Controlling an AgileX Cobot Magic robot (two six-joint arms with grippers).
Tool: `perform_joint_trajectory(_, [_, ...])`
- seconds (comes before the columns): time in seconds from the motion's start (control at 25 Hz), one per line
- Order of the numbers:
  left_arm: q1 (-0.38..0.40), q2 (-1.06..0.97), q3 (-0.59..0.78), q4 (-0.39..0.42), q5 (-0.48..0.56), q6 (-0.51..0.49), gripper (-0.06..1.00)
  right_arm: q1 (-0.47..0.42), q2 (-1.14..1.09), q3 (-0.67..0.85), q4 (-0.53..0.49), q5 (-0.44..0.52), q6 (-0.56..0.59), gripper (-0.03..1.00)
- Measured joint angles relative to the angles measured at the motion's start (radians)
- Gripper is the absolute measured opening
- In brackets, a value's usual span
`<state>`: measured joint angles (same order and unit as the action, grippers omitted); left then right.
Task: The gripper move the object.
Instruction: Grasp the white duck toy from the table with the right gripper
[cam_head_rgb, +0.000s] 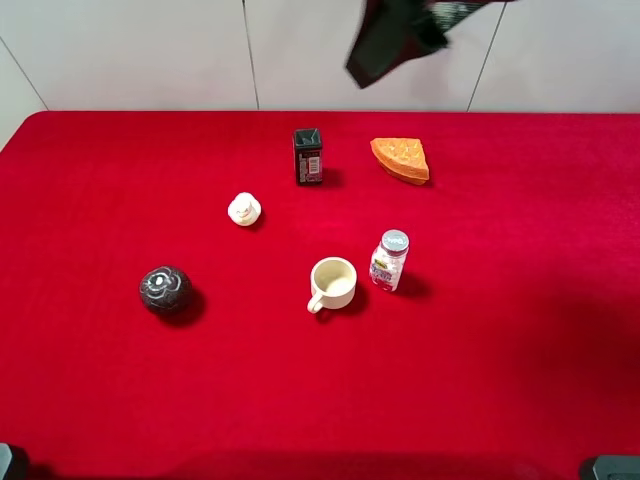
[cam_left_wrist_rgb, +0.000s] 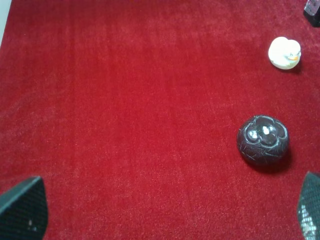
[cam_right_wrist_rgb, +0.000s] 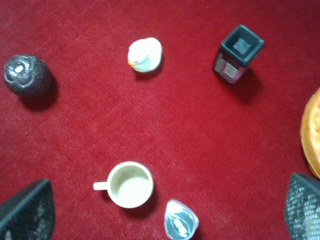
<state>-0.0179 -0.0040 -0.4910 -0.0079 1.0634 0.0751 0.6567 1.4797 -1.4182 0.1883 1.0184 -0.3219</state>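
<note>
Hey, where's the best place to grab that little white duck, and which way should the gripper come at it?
Best grip the white duck around its wide lower body, below the head, coming straight down from above. It sits upright on the red cloth, touching nothing else, and the small rounded head would likely slip.

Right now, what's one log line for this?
left gripper: open, empty | right gripper: open, empty | object: on red cloth, untouched
</note>
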Motion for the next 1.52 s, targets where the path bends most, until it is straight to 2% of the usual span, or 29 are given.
perform_joint_trajectory(0.48, [0.0, 0.0, 0.0, 0.0, 0.0, 0.0, 1.0, 0.164, 0.232, -0.252, -0.116, 0.088, 0.087, 0.69])
perform_joint_trajectory(0.72, [0.0, 0.0, 0.0, 0.0, 0.0, 0.0, 1.0, 0.216, 0.352, -0.373, -0.13, 0.14, 0.102, 0.69])
perform_joint_trajectory(1.16, [0.0, 0.0, 0.0, 0.0, 0.0, 0.0, 1.0, 0.224, 0.56, -0.552, -0.121, 0.165, 0.105, 0.69])
perform_joint_trajectory(1.52, [0.0, 0.0, 0.0, 0.0, 0.0, 0.0, 1.0, 0.224, 0.694, -0.57, -0.12, 0.115, 0.105, 0.69])
